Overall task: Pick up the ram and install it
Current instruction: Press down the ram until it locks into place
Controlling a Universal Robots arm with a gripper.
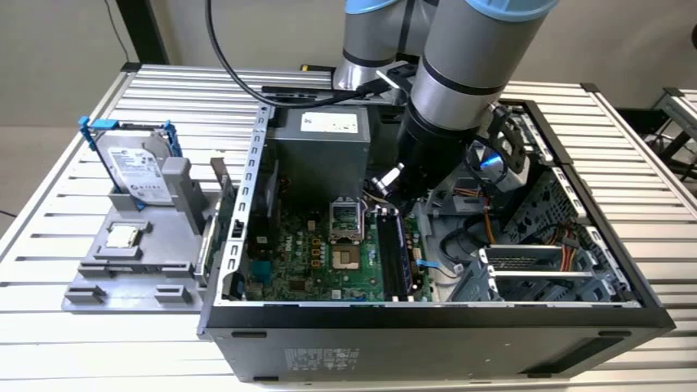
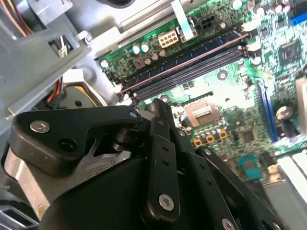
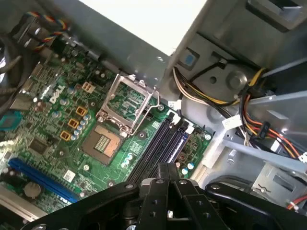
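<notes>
Brownish along its thin upper edge, the ram seemed to stand seated in one of the black memory slots of the green motherboard, inside the open computer case. I judged it light, stiff and fragile. It is best held by its narrow long edges, never by the chips. The tool hovered just above, clenched, with nothing visible between its fingertips.

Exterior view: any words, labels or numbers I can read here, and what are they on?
No text can be read.
Power supply, white label: print too small to read.
Hard drive, label: print too small to read.
Case, front sticker: too blurred to read.
</notes>
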